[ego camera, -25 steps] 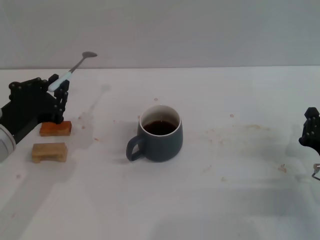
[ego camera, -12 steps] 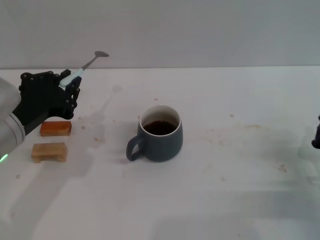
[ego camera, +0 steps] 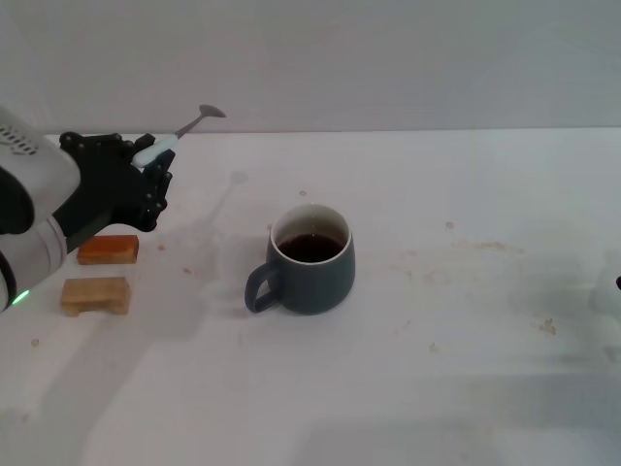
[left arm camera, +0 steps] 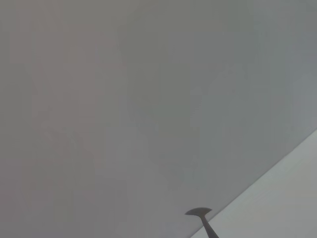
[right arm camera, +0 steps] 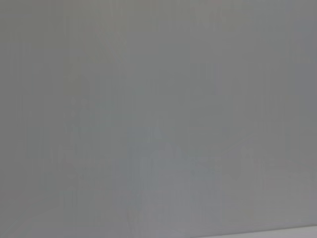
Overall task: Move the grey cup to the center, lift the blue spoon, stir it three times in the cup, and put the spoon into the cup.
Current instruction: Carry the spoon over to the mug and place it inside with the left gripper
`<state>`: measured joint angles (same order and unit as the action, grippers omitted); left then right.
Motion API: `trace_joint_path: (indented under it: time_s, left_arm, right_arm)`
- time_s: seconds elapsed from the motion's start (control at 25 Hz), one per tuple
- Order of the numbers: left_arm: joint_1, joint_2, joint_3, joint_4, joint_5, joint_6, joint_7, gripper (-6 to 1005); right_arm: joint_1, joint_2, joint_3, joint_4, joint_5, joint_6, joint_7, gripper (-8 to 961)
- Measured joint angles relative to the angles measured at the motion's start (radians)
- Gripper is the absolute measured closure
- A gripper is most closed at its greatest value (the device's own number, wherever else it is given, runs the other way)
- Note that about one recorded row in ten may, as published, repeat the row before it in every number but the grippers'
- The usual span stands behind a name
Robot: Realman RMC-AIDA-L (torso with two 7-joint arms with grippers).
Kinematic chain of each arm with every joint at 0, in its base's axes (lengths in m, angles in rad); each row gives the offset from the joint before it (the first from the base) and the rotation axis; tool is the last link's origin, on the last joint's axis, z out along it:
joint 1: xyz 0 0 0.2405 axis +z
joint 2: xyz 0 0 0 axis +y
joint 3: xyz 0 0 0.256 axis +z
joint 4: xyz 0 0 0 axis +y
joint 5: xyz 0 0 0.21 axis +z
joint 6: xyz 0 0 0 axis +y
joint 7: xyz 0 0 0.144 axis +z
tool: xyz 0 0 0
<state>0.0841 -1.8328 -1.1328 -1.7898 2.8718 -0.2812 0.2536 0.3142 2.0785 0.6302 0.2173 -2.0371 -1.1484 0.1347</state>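
Observation:
The grey cup (ego camera: pixel 310 260) stands mid-table with dark liquid inside, its handle toward my left side. My left gripper (ego camera: pixel 153 167) hovers above the table to the cup's left, shut on the pale-blue handle of the blue spoon (ego camera: pixel 167 147). The spoon slants upward, its metal bowl raised toward the back wall and to the right. In the left wrist view only the blue spoon's bowl and neck (left arm camera: pixel 200 213) show against the wall. Only a dark sliver of my right gripper (ego camera: pixel 618 283) shows at the far right edge.
Two small wooden blocks lie at the left: an orange-brown one (ego camera: pixel 107 249) and a paler one (ego camera: pixel 96 294) nearer me. Brown stains (ego camera: pixel 475 248) mark the white table right of the cup.
My left gripper has carried the spoon rightward and a little higher, closer to the cup. The right arm has drawn back almost out of the head view.

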Motion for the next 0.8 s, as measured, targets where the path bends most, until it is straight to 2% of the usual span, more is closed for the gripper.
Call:
trace_joint_path:
  time_s: [0.2,0.24,0.28,0.36,0.56,0.8]
  left_arm:
    - [-0.001,-0.029,-0.018,-0.042,0.000,-0.079,0.058,820]
    - [-0.001,-0.029,-0.018,-0.042,0.000,-0.079,0.058,820]
    - [-0.001,-0.048,-0.033,-0.061,-0.001,-0.114,0.088,820]
    - [-0.001,-0.058,-0.042,-0.072,-0.002,-0.133,0.103,820]
    - [-0.002,-0.066,-0.048,-0.111,-0.018,-0.179,0.135,820]
    - [-0.012,-0.079,-0.074,-0.138,-0.131,-0.238,0.232,820]
  right_arm:
    - [-0.002,0.000,0.000,-0.001,0.000,-0.005,0.000,955]
    - [-0.003,0.000,0.002,-0.001,0.000,-0.006,0.000,955]
    - [-0.005,0.000,0.005,-0.002,0.000,-0.006,0.000,955]
    - [-0.009,0.000,0.021,-0.004,0.000,-0.008,0.000,955]
    - [-0.032,0.000,0.086,-0.020,0.009,-0.028,-0.004,955]
    - [-0.064,0.000,0.157,-0.035,0.011,-0.048,-0.005,955]
